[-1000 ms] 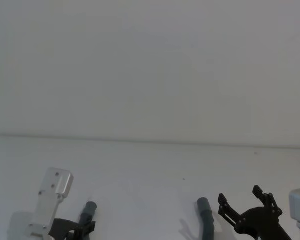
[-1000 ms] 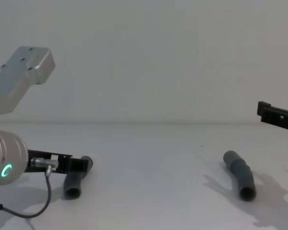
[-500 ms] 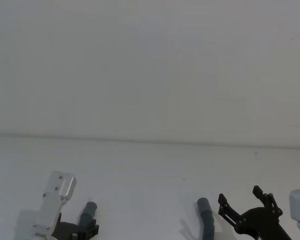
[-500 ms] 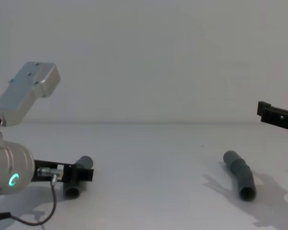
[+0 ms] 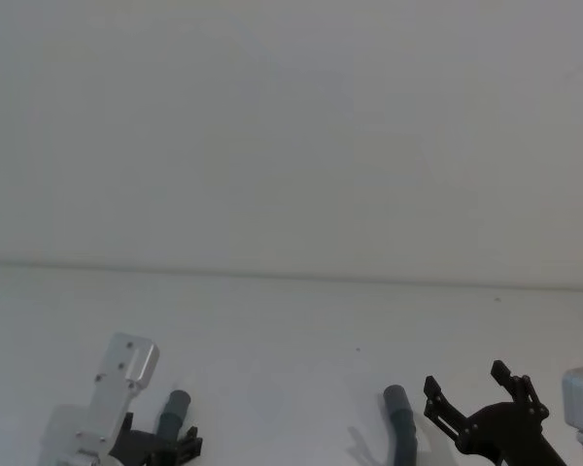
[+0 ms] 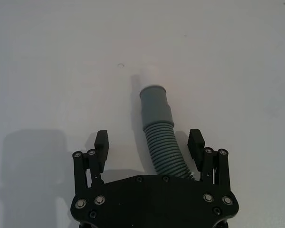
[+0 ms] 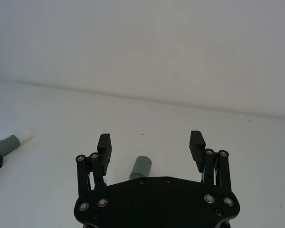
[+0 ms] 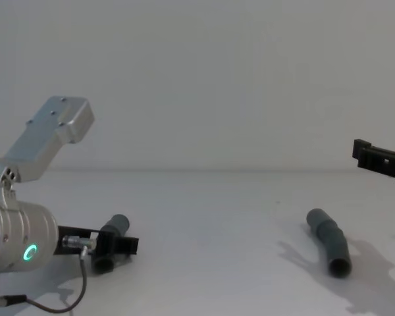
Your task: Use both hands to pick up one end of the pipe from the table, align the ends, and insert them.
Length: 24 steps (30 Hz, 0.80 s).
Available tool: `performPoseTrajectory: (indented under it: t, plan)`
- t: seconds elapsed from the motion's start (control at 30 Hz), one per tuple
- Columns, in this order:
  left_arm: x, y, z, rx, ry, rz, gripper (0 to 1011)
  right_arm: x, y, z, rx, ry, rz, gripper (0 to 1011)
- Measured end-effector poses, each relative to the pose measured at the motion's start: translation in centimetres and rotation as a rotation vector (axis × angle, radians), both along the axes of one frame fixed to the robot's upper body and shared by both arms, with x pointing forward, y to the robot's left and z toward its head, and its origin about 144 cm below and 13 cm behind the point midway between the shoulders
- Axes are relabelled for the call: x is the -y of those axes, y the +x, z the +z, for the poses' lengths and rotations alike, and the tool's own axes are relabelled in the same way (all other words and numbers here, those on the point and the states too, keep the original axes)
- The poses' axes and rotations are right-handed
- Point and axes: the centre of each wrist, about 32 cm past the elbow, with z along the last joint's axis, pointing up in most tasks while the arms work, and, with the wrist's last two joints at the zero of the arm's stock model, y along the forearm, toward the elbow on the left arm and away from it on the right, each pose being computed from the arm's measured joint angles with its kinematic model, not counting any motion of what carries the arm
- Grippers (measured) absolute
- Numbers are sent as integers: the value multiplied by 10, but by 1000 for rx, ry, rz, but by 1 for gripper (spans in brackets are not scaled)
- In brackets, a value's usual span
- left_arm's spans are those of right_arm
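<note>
1. The left gripper [image 6: 148,144] had its jaws spread wide. One finger stood on each side of a corrugated pipe piece [image 6: 157,137], both clear of the ribs and holding nothing.
2. That piece lay on the white table [image 8: 210,257] at the near left. Its smooth grey cuff [image 6: 154,99] and narrower white tip [image 6: 149,75] pointed away from the gripper.
3. The right gripper [image 7: 150,141] had its jaws just as wide and was empty, raised above the table at the near right.
4. The second pipe piece [image 8: 329,240] lay flat on the table, lower than that gripper and a little to its left. Its plain grey cuff [image 7: 141,167] showed just beyond the gripper's palm.
5. In all there were two grippers, two pipe pieces lying well apart, and one white tip.
6. A pale grey wall [image 8: 217,79] rose behind the table's far edge.
</note>
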Motion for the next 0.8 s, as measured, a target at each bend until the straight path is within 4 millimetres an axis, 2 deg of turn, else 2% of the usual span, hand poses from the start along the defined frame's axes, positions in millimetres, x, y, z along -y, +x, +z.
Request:
performPoseTrajectory:
  t: [0.13,0.4,0.8]
  plan:
    - [0,2,-1,-1,1,-10,955,0,0,0,0,0,0,1000]
    - [1,5,-2,-5,4,-23,765,0,0,0,0,0,0,1000]
    - [1,7,-4,-8,7,-30,681,0,0,0,0,0,0,1000]
